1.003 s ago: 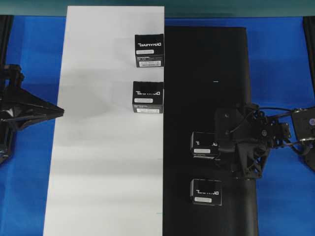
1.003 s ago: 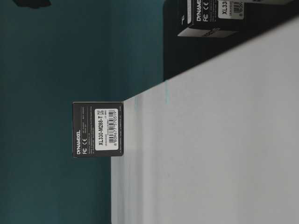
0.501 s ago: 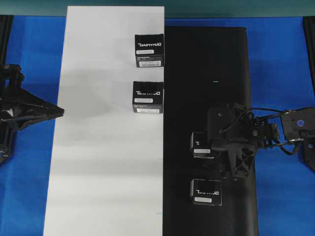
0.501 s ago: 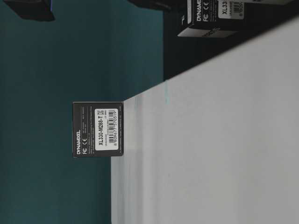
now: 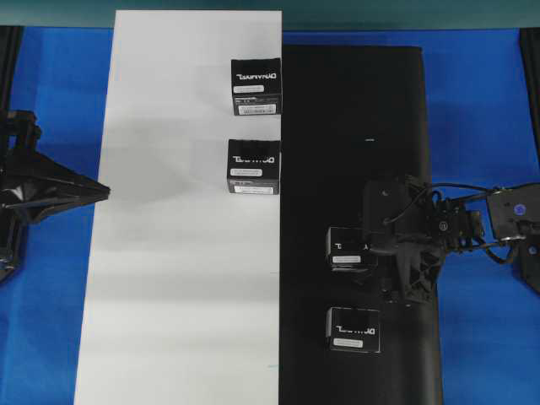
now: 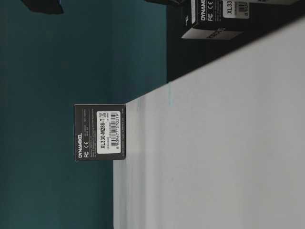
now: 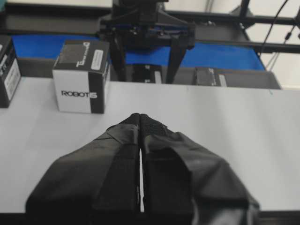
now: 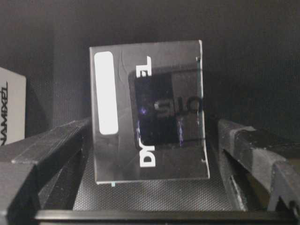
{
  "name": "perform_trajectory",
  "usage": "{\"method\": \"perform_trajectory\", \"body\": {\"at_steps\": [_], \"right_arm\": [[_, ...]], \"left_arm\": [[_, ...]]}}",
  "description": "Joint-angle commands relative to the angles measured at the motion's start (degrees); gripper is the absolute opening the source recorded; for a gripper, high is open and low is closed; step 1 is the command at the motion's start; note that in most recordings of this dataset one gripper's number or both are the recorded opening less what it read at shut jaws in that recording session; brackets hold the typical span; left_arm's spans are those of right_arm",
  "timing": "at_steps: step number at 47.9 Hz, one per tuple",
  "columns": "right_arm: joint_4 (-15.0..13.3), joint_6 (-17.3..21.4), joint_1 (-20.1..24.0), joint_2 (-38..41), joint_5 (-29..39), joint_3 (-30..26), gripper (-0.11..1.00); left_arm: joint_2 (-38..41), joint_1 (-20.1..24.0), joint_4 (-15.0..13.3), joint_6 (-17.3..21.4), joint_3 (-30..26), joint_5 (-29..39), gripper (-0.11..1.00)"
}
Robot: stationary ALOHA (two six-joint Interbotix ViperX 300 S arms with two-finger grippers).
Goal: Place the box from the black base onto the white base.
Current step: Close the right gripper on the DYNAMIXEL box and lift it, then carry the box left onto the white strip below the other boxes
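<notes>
Right gripper (image 8: 150,154) sits low over the black base (image 5: 354,110) with its jaws spread wide, one finger (image 8: 42,150) on each side of the box (image 5: 350,251) I am after; I cannot tell whether either pad touches it. That box stands on the black base, about a box's width from its edge with the white base (image 5: 169,278), another box (image 5: 353,329) nearer me. My left gripper (image 7: 140,123) is pressed together at the white base's outer edge, holding nothing.
</notes>
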Motion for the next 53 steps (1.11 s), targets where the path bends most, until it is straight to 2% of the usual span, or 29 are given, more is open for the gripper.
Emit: {"method": "perform_trajectory", "body": {"at_steps": [1,6,13,16,27,37,53], "right_arm": [[0.70,0.09,0.00,0.09,-0.88,-0.26,0.97],[1.41,0.09,0.00,0.09,-1.58,-0.26,0.88],[2.29,0.09,0.09,-0.62,-2.20,-0.26,0.63],[2.72,0.09,0.26,-1.32,-1.93,-0.44,0.59],[3.43,0.09,0.62,-6.59,-0.09,-2.02,0.59],[3.43,0.09,1.93,-9.84,8.26,-7.91,0.59],[3.34,2.37,3.16,-3.16,16.52,-20.74,0.59]], "left_arm": [[0.44,0.00,0.09,-0.09,-1.32,-0.35,-0.02],[0.44,0.00,0.09,-0.09,-1.32,-0.35,-0.02],[0.35,0.00,0.09,-0.09,-1.32,-0.35,-0.02],[0.18,0.00,0.18,-0.09,-1.32,-0.35,-0.02],[0.09,0.00,0.09,-0.09,-1.32,-0.35,-0.02],[0.09,0.00,0.09,-0.09,-1.32,-0.35,-0.02],[0.00,0.00,0.09,-0.09,-1.32,-0.35,-0.02]]}}
